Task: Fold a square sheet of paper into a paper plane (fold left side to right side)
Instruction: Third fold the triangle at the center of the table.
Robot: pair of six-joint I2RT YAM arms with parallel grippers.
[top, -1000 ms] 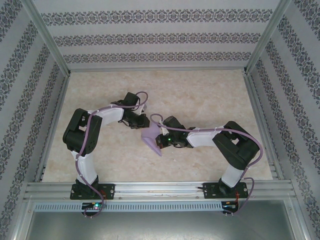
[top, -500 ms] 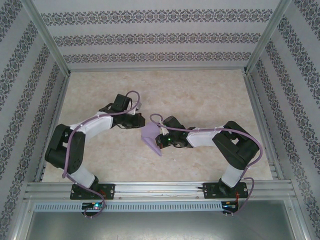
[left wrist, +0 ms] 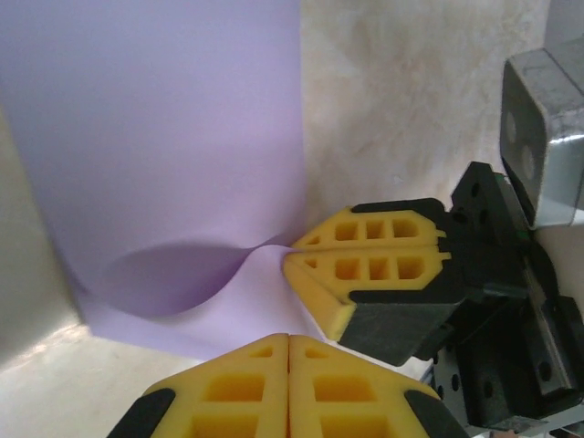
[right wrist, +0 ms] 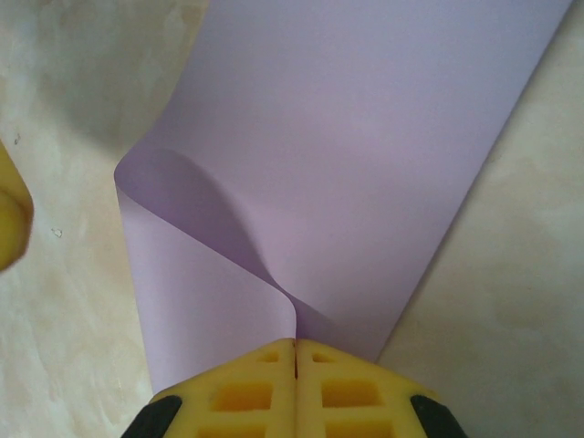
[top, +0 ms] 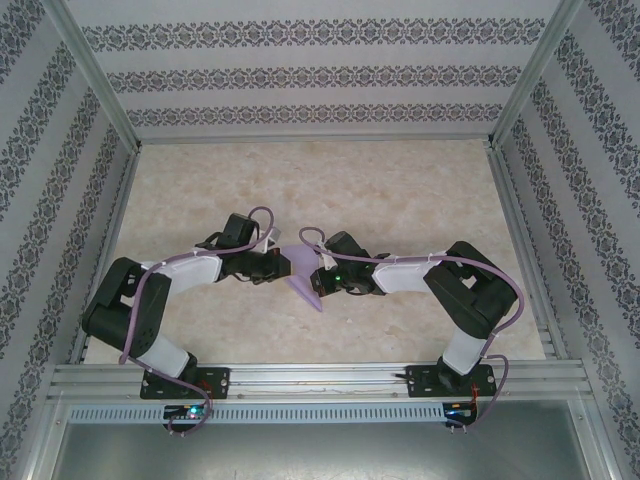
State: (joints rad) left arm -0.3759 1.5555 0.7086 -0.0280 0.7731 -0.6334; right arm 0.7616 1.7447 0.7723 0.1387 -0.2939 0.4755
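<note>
- Right gripper pinches the lilac paper sheet mid-table, its long axis pointing toward the arms' bases.
- Left gripper, clenched, sits at its left edge; whether it grips paper, I cannot tell.

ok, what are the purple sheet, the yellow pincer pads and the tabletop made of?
Purple sheet: thin matte paper, curls softly with no glare. Yellow pincer pads: probably moulded plastic or rubber, pocketed, dull finish. Tabletop: beige marble pattern, likely printed laminate; unsure.
</note>
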